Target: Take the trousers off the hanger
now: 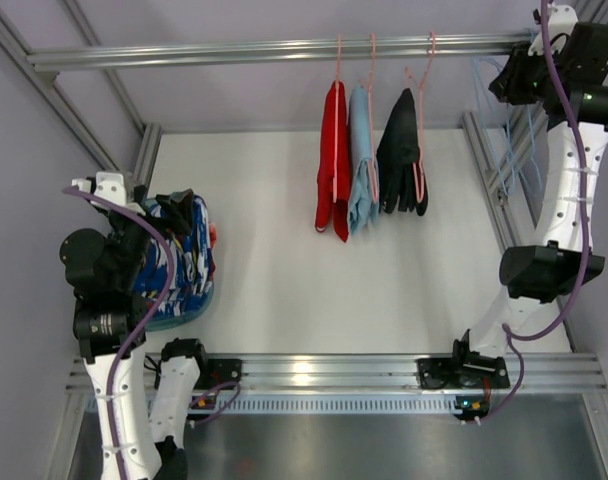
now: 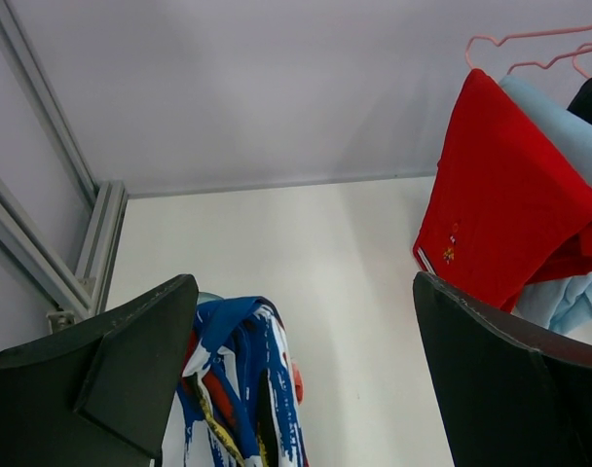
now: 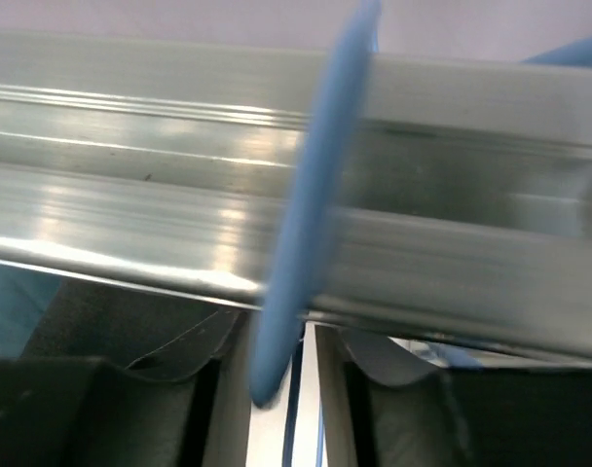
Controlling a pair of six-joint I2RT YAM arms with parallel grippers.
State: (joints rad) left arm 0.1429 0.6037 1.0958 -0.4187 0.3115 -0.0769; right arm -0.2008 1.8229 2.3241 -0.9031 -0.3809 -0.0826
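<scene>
Where the trousers lie: trousers (image 2: 240,375) in a crumpled heap on the table (image 1: 334,290), directly beneath the left gripper (image 2: 306,284), between its fingers and nearer the left one; no wire shows in the cloth.
Left gripper: fingers spread wide, holding nothing, poised above the heap.
Handling, judged: soft, light, limp; will sag and trail when lifted; not fragile, not slippery.
Hold, judged: pinch a raised fold at the top of the heap, through more than one layer, so that the cloth does not slide out.
Long axis: runs away from the left gripper's wrist towards the far end of the table, roughly in line with that arm's reach.
Pointing: waist and leg ends cannot be told apart in the folds.
Hanger: hanger (image 3: 315,195) well apart from the trousers, on the other arm's side; a light-blue wire, blurred, crossing in front of the rail (image 3: 130,175) and ending between the fingers of the right gripper (image 3: 281,375).
Right gripper: raised to the rail; fingers on either side of the wire; whether they pinch it cannot be told.
Progress, judged: garment and hanger appear already parted.
Beyond the left gripper, ahead and to its right: red garment (image 2: 500,214), light-blue garment (image 2: 559,126) and dark garment (image 1: 399,150), hung on pink hangers (image 2: 530,39).
</scene>
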